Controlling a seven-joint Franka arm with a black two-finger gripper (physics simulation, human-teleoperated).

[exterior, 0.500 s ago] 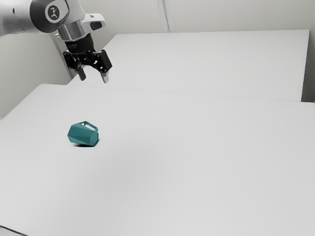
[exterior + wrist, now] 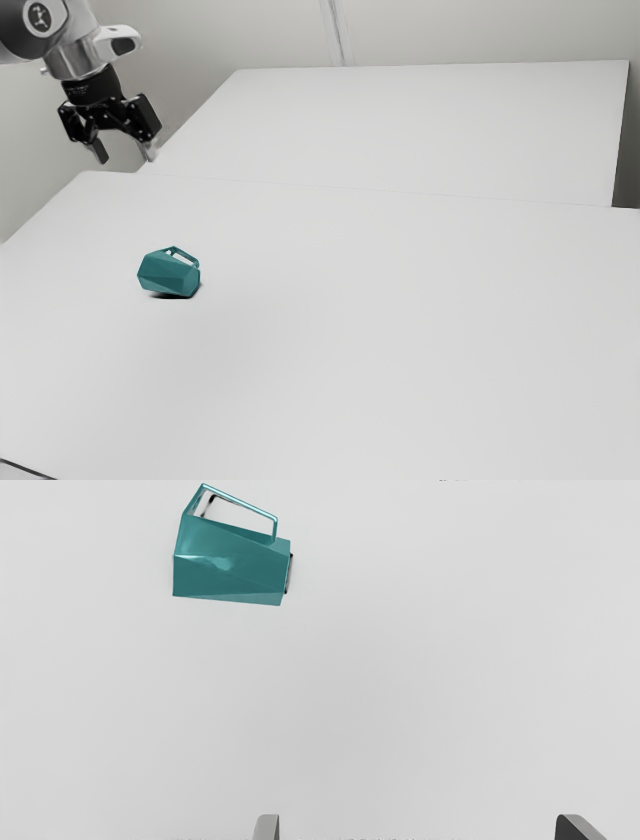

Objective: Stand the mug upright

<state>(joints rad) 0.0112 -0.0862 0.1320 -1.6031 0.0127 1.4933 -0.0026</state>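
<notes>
Shifted toward the exterior view's left since the earlier picture, the black two-finger gripper (image 2: 125, 158) has travelled sideways with the grey-and-white robot arm (image 2: 72, 58), while the teal, faceted mug (image 2: 170, 275) has stayed where it was. The mug lies on its side on the broad, smooth white table (image 2: 400, 350), with a small dark shadow just under it. In the exterior view its narrower end points to the right, and its angular, open-loop handle (image 2: 240, 501) is along its upper side. The gripper is well apart from the mug, raised higher than it and, in the exterior view, above it and a little to its left. The jaws are spread wide, their two tips pointing downward and standing well away from each other, and neither touches the mug. In the wrist view the mug lies out ahead of the tips, nearer to being in line with one of them than with the other. Well apart from the mug, toward the exterior view's lower left, is a thin dark line (image 2: 25, 468); far beyond the mug rises a pale wall (image 2: 480, 30).
</notes>
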